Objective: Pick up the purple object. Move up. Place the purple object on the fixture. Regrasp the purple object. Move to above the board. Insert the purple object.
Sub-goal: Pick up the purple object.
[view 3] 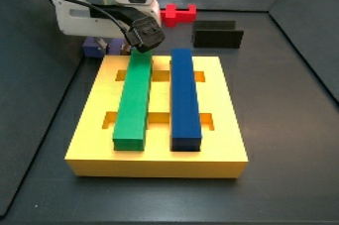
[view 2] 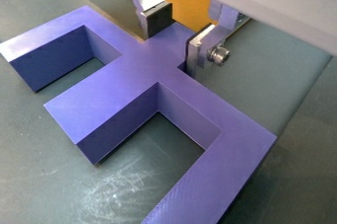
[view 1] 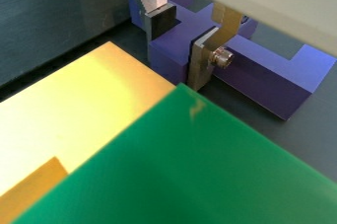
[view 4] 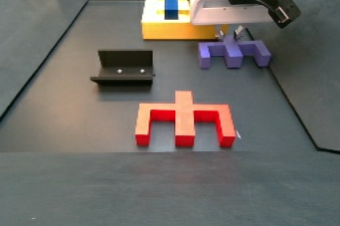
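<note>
The purple object [view 2: 145,95] is a comb-shaped block with three prongs, lying on the dark floor next to the yellow board [view 4: 166,23]. In a side view it shows below the gripper [view 4: 236,54]. My gripper [view 2: 179,35] is down over it. One dark pad [view 2: 157,18] and the opposite silver finger [view 2: 203,50] press on either side of one narrow bar of the block. A wrist view shows the same grip [view 1: 180,37] on the purple object [view 1: 250,75]. The fixture [view 4: 122,69] stands apart, empty.
The yellow board [view 3: 93,135] carries a green bar [view 3: 134,100] and a blue bar [view 3: 183,95] in its slots. A red comb-shaped piece [view 4: 186,122] lies near the front of the floor. Dark walls close in the workspace.
</note>
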Robot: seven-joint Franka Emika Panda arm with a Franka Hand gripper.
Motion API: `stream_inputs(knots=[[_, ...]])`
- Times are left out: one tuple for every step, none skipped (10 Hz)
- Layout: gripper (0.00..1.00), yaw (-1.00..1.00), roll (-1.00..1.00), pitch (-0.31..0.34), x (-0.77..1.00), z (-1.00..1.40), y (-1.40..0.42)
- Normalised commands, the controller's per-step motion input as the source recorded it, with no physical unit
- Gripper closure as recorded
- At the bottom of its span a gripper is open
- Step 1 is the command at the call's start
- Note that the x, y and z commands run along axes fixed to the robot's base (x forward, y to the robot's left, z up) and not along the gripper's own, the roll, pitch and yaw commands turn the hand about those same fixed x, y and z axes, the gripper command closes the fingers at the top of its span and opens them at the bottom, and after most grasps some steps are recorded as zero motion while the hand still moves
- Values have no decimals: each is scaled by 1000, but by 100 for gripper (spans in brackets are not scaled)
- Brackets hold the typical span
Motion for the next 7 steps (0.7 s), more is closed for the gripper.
stream_inputs(knots=[[100,0,0,0,0,0,0],[100,0,0,0,0,0,0],[100,0,0,0,0,0,0],[100,0,0,0,0,0,0],[100,0,0,0,0,0,0],[100,0,0,0,0,0,0],[100,0,0,0,0,0,0]])
